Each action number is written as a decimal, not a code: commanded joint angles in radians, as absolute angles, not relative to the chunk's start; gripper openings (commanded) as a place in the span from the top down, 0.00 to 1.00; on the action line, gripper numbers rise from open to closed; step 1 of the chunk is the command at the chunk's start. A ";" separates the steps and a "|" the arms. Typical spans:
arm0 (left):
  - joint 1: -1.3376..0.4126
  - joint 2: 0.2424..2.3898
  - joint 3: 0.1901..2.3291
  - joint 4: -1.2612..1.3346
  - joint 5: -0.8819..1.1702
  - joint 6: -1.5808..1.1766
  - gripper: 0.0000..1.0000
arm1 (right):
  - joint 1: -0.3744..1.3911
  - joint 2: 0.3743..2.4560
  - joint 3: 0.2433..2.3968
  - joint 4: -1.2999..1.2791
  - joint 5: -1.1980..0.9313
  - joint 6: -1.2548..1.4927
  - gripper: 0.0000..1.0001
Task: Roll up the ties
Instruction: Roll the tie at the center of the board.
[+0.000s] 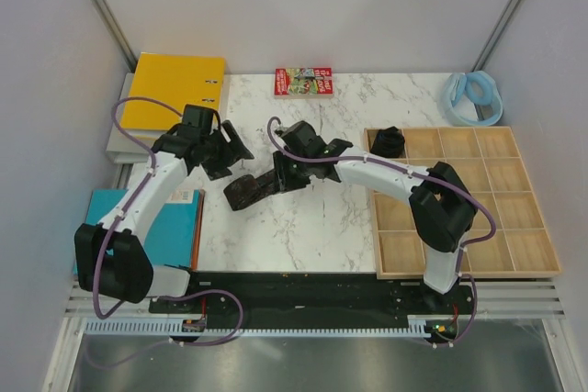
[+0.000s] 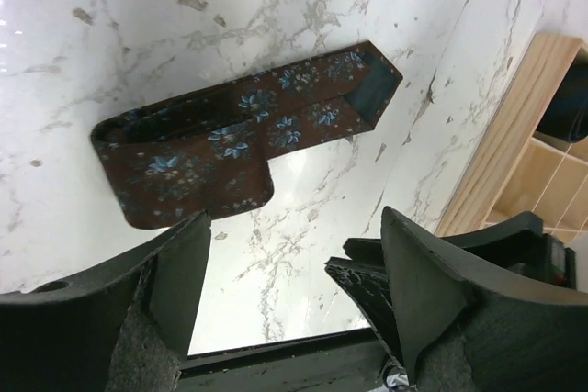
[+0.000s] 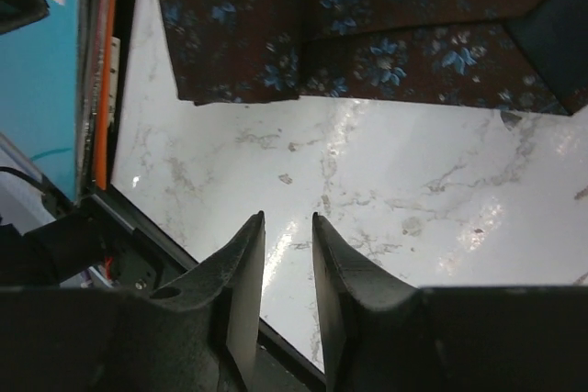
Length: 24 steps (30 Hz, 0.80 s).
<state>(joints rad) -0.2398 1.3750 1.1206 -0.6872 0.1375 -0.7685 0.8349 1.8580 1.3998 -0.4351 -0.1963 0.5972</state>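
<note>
A dark brown tie (image 1: pixel 250 192) with blue flowers lies folded on the marble table, between the two grippers. In the left wrist view the tie (image 2: pixel 230 140) lies flat with its pointed end to the right. My left gripper (image 1: pixel 227 155) hovers just left of it; its jaws (image 2: pixel 294 245) are wide apart and empty. My right gripper (image 1: pixel 281 174) hovers at the tie's right end. In the right wrist view the tie (image 3: pixel 367 43) lies beyond the fingertips, and the gripper (image 3: pixel 283 225) has a narrow empty gap. A dark coiled tie (image 1: pixel 390 141) sits in the wooden tray (image 1: pixel 469 268).
A yellow binder (image 1: pixel 175 89) lies at the back left and a teal book (image 1: pixel 156 227) at the left edge. A red booklet (image 1: pixel 303 82) lies at the back centre. A pale blue looped band (image 1: pixel 473 98) lies behind the tray. The tray's edge (image 2: pixel 514 135) shows in the left wrist view.
</note>
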 commanded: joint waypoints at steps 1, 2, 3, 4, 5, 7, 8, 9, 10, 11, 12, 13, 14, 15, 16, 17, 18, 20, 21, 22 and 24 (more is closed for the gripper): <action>-0.171 1.257 1.068 -0.724 0.146 -0.716 0.21 | 0.830 1.885 1.505 -0.423 -0.264 0.610 0.66; -0.158 1.240 1.052 -0.724 0.149 -0.712 0.22 | 0.833 1.894 1.534 -0.423 -0.273 0.614 0.67; -0.147 1.226 1.023 -0.723 0.156 -0.698 0.22 | 0.833 1.904 1.549 -0.423 -0.281 0.620 0.67; -0.128 1.197 1.010 -0.724 0.161 -0.693 0.22 | 0.833 1.925 1.566 -0.423 -0.294 0.621 0.68; -0.120 1.184 0.994 -0.723 0.164 -0.689 0.23 | 0.833 1.937 1.601 -0.423 -0.304 0.623 0.69; -0.098 1.155 0.953 -0.724 0.169 -0.673 0.23 | 0.833 1.977 1.637 -0.425 -0.322 0.626 0.71; -0.092 1.132 0.939 -0.721 0.169 -0.670 0.23 | 0.833 1.989 1.667 -0.428 -0.340 0.630 0.72; -0.087 1.124 0.914 -0.716 0.172 -0.664 0.24 | 0.833 2.002 1.681 -0.428 -0.350 0.632 0.74; -0.081 1.117 0.901 -0.713 0.170 -0.663 0.24 | 0.831 2.028 1.695 -0.428 -0.357 0.635 0.78; -0.077 1.108 0.888 -0.710 0.170 -0.663 0.25 | 0.833 2.042 1.718 -0.428 -0.367 0.637 0.80; -0.072 1.091 0.861 -0.700 0.176 -0.666 0.25 | 0.833 2.054 1.729 -0.426 -0.370 0.638 0.82; -0.066 1.083 0.847 -0.692 0.178 -0.669 0.25 | 0.833 2.083 1.741 -0.426 -0.376 0.637 0.85; -0.063 1.077 0.835 -0.683 0.181 -0.673 0.26 | 0.833 2.100 1.770 -0.426 -0.379 0.637 0.85; -0.061 1.068 0.816 -0.667 0.189 -0.679 0.26 | 0.831 2.114 1.784 -0.429 -0.393 0.638 0.86; -0.060 1.065 0.810 -0.661 0.193 -0.683 0.26 | 0.831 2.141 1.798 -0.428 -0.399 0.638 0.87; -0.058 1.063 0.804 -0.655 0.198 -0.684 0.27 | 0.833 2.154 1.821 -0.426 -0.402 0.638 0.87; -0.058 1.066 0.796 -0.650 0.201 -0.684 0.26 | 0.833 2.166 1.831 -0.428 -0.406 0.640 0.88; -0.058 1.072 0.792 -0.643 0.204 -0.683 0.27 | 0.831 2.197 1.853 -0.428 -0.408 0.640 0.88; -0.058 1.075 0.787 -0.641 0.203 -0.681 0.27 | 0.831 2.206 1.858 -0.428 -0.407 0.640 0.88; -0.057 1.080 0.782 -0.638 0.201 -0.681 0.27 | 0.831 2.221 1.861 -0.429 -0.408 0.640 0.88; -0.057 1.081 0.772 -0.627 0.202 -0.681 0.27 | 0.830 2.235 1.861 -0.428 -0.408 0.637 0.89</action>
